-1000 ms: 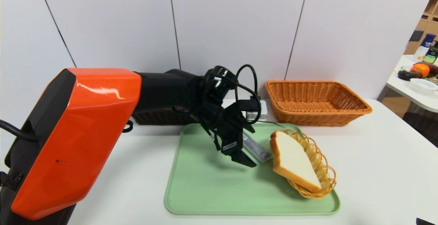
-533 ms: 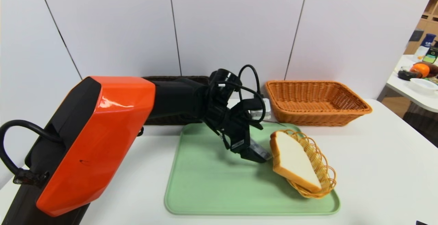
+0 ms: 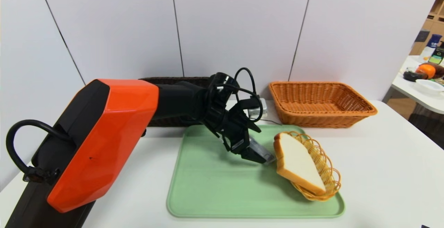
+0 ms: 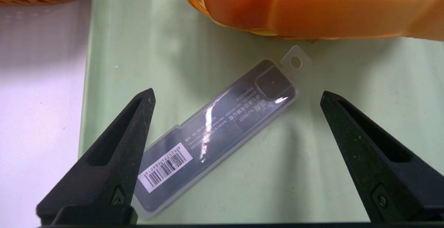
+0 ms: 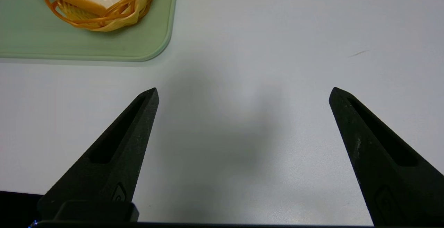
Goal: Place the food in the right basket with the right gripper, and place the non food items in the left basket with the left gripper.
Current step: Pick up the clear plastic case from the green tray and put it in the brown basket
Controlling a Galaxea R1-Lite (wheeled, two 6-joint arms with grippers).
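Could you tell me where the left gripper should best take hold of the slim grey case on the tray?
Probably across its narrow width near the middle, coming from above. The slim grey case lies flat on the green tray, slanted between the open jaws of the left gripper, so turning the wrist to square them to its long edges should help.

Lab-like test room, bare white wall panels [image 3: 236, 23], white table [image 3: 381, 172], cluttered side table [image 3: 421, 94]

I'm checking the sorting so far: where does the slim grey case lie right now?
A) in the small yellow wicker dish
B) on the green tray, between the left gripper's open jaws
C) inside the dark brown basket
B: the grey case lies flat on the green tray, with the open left gripper straddling it.
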